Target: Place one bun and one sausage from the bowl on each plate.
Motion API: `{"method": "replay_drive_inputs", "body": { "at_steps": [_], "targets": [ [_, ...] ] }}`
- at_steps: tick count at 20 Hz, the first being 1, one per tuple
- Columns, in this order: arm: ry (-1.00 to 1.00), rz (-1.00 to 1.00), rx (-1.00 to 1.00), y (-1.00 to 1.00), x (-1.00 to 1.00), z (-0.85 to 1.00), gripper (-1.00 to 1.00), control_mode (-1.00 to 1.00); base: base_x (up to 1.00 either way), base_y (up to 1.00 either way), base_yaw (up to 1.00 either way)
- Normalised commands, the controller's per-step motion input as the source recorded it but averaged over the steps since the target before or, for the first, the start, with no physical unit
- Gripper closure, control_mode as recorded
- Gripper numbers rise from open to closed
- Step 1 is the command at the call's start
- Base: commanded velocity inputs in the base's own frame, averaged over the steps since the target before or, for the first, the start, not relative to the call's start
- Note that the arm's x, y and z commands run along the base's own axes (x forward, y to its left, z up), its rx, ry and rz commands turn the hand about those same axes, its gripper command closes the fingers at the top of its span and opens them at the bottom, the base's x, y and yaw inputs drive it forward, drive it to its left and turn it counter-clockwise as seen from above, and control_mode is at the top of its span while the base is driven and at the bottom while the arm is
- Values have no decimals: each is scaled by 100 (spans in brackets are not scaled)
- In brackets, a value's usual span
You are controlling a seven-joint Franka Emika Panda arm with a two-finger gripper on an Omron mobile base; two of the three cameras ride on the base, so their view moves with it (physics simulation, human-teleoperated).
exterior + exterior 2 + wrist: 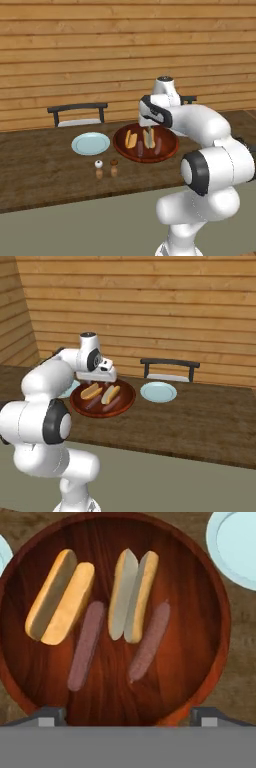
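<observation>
**Gripper over the loaded bowl**

Here I see the gripper (128, 714) at the frame's bottom, fingers spread wide, holding nothing. Beyond it the bowl (210, 587) carries two buns (60, 597) and two sausages (86, 645). A plate (235, 547) sits at upper right.

1. Glossy reddish-brown on bowl (200, 677), darker wood-grain streaks at centre of hand view.
2. Golden-tan on left bun (60, 597); paler beige-grey on right bun (133, 594).
3. Dull pinkish-brown on both sausages (86, 646) (150, 641).
4. Pale light blue on plate (90, 143), left of centre, and plate (158, 391), right of centre.
5. Dark brown grained on table (40, 170); lighter tan planks on wall (75, 50).
6. White cap on one shaker (99, 169), brown cap on other shaker (114, 167).
</observation>
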Motion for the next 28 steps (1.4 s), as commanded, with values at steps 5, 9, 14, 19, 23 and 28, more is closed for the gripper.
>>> {"method": "replay_drive_inputs", "body": {
  "at_steps": [5,9,14,19,23,28],
  "targets": [
    [9,-6,0,-1,39,-80,-100,-100,0,0,0],
    [2,-13,2,0,29,-44,-100,-100,0,0,0],
    [0,-3,0,0,48,-25,-100,-100,0,0,0],
    [0,-3,0,0,50,-33,-100,-100,0,0,0],
    [0,0,0,0,32,-36,-100,-100,0,0,0],
    [0,0,0,9,38,-36,-100,-100,0,0,0]
  ]
}}
